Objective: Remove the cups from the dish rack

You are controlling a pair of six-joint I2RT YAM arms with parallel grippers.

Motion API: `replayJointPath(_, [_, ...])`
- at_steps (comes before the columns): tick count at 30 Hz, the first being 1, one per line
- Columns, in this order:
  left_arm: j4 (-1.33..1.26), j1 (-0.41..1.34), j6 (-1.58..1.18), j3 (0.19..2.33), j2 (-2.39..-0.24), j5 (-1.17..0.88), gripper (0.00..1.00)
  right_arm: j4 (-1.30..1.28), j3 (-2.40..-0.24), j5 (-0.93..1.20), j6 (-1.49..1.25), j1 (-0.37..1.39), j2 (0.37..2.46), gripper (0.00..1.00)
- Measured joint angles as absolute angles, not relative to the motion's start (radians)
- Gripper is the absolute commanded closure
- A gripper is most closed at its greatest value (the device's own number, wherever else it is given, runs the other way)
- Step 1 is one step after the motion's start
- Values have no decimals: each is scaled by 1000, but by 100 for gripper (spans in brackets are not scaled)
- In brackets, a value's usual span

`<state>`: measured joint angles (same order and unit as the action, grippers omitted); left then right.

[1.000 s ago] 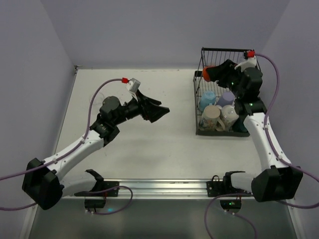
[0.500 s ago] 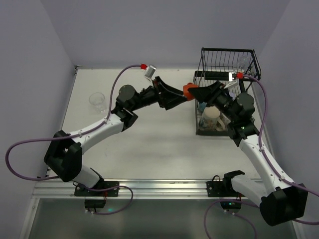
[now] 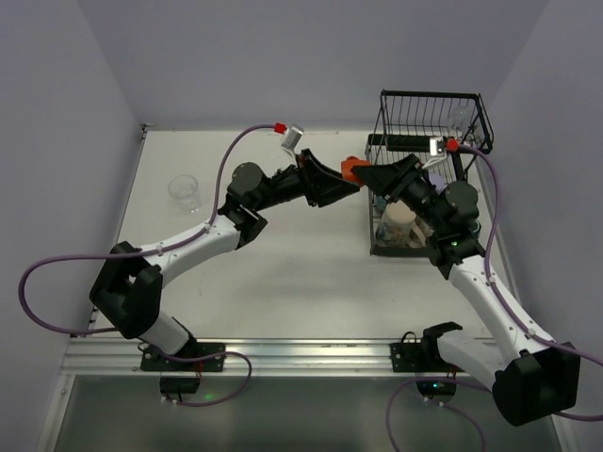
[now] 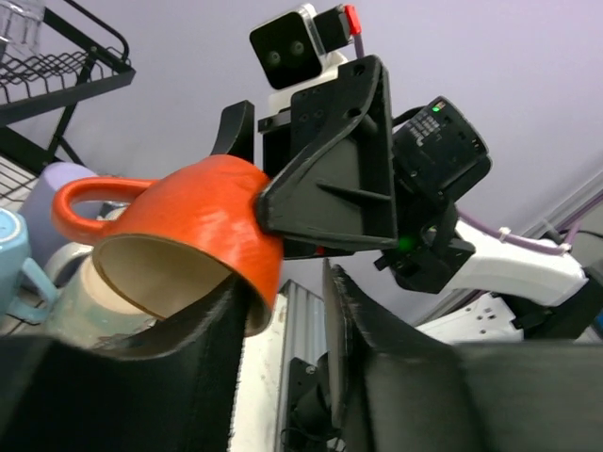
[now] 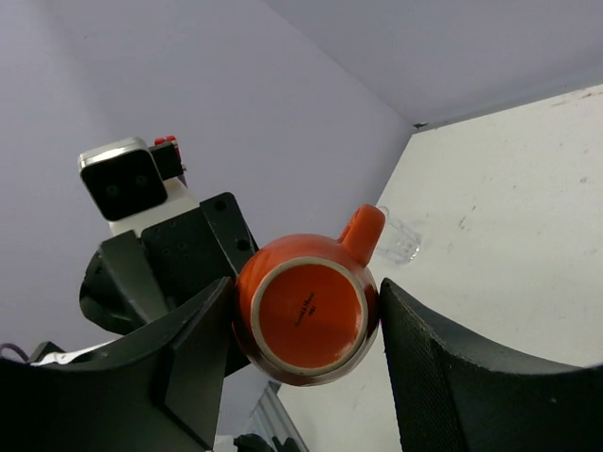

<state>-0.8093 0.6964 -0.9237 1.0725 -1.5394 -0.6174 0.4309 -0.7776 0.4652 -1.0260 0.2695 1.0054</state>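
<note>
Tabletop [image 3: 283, 254] is the biggest thing you have to work with, pale and open to the left of the dish rack [image 3: 429, 105], which stands at its far right corner. The rack's lower tray holds more cups, a beige mug [image 3: 400, 224] plainest among them from above. A lavender one [image 4: 42, 193] shows in the left wrist view.

Both your arms meet in the air just left of the rack. The right gripper [image 5: 306, 292] is clamped on the orange-red mug [image 4: 188, 226], one finger on each side of its body, base facing the right wrist camera and mouth facing the left one. The left gripper [image 4: 283, 311] has its jaws apart right under the mug's rim. I cannot tell whether a finger touches it.

I read this as a handover. The mug looks glazed and rigid, so expect it to be slick, fairly weighty for its size and breakable if dropped from here. Take it across the body or over the rim wall, away from the handle [image 4: 80, 202], and close fully before the right lets go.

A clear glass [image 3: 184, 191] stands upright near the table's left edge, well apart from all this.
</note>
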Motion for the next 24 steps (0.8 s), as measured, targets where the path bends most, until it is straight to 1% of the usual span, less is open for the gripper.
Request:
replayJointPath(1, [-809,696,-923,1075,-1544,-617,66,439,-778,466,-1035,271,1008,87])
replayJointPath(2, [-810,697,-919,1077,-1549,-617,72,443,-778,467,-1041,274,1009,87])
replayJointPath(3, [-810,697,-917,1081,-1554,-617,87,447,-778,469,-1048,275,1010,87])
replayJointPath(5, [-818,696,-907,1088,-1564,-614,100,455,-777,471,-1064,279,1015,86])
replayJointPath(7, [-817,695,-892,1093,-1564,-608,100,469,-775,466,-1086,278,1024,79])
replayJointPath(8, [-815,694,-887,1094,-1564,-605,100,475,-775,464,-1092,276,1027,71])
replayJointPath(9, [-812,694,-878,1096,-1563,-600,100,480,-774,463,-1095,277,1028,59])
replayJointPath(10, [-807,694,-869,1098,-1562,-596,100,485,-772,463,-1098,276,1029,34])
replayJointPath(12, [-779,696,-842,1098,-1552,-582,100,492,-764,464,-1106,276,1028,15])
replayJointPath(13, [-749,697,-818,1098,-1543,-564,100,494,-760,467,-1105,278,1028,1])
replayJointPath(19, [-598,701,-704,1090,-1476,-461,100,493,-735,487,-1098,289,1007,1])
replayJointPath(24, [-556,696,-646,1013,-1352,-426,100,482,-732,492,-1080,289,979,1])
